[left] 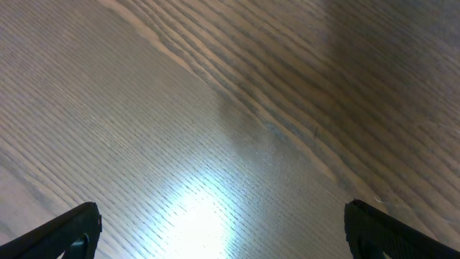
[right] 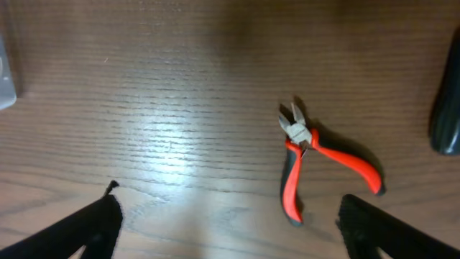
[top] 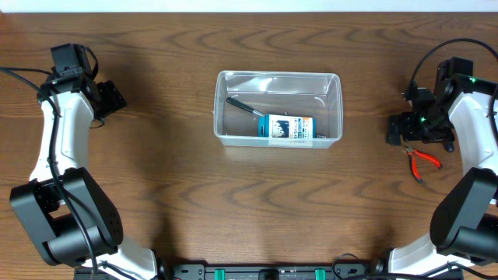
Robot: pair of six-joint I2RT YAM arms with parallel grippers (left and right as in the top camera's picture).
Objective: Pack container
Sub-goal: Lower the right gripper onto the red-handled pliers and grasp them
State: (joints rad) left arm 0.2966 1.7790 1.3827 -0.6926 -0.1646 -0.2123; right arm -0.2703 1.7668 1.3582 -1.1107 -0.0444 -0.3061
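Right pincer (right: 228, 229), tips cropped at frame edge, gapes near red pliers (right: 316, 155).

Resting flat on brown wood-grain table (top: 156, 187) — red-handled pliers (right: 302, 140), jaws standing slightly open, handles splaying apart. Lying well apart from these — blue-and-white box (top: 289, 127), label facing up, with black-handled tool (top: 243, 106) slanting toward its corner.

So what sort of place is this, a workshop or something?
Probably a robot test bench rather than a working shop: a left arm and a right arm flank a wooden table carrying a clear container with a few items, and red-handled pliers beside it.
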